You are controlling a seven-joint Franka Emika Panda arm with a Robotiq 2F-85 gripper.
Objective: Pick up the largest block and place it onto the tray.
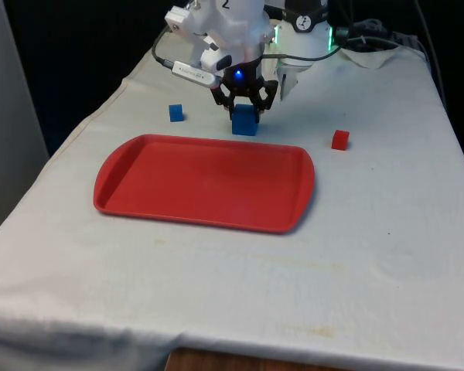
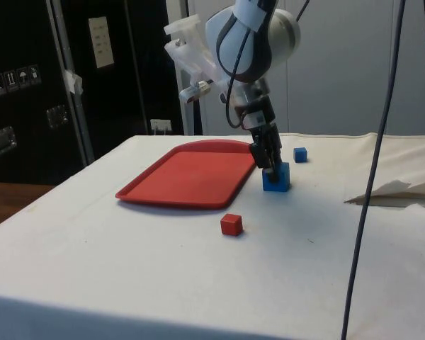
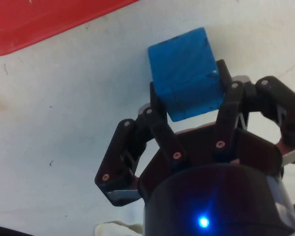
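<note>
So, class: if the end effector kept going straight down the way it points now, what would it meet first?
The large blue block, already between the end effector's fingers; right beneath that, the white cloth. The red tray lies beside this line.

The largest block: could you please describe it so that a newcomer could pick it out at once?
Find the red tray on the white cloth. Just beyond its far edge sits the large blue block, clasped by the black gripper. It is clearly bigger than the small blue block and the small red block.
</note>
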